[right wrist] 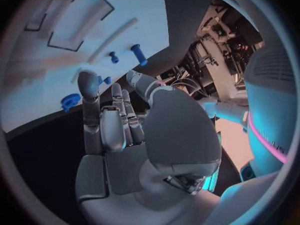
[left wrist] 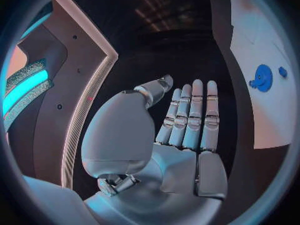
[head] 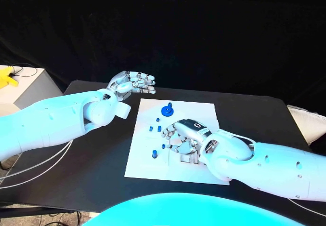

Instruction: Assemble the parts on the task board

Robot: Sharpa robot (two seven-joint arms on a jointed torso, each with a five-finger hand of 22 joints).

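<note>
Right hand [head: 184,137] well above the middle of the task board [head: 197,109], fingers loosely curled, nothing visibly held. Left hand [head: 132,84] lifted off the board's far-left corner, over bare table [head: 258,117], fingers extended side by side, holding nothing.

Just left of the right hand, several small blue pegs [head: 153,127] scattered on the board, some apparently upright. Beyond, toward the far edge, a larger round blue disc [head: 167,111]. Nearer, dark outlined recesses [head: 188,160] beside the right hand.

Judged early to midway: pegs spread about, disc lying alone, no joined assembly recognisable. A white 0-like mark on the back of the right hand; no other readable writing anywhere.
</note>
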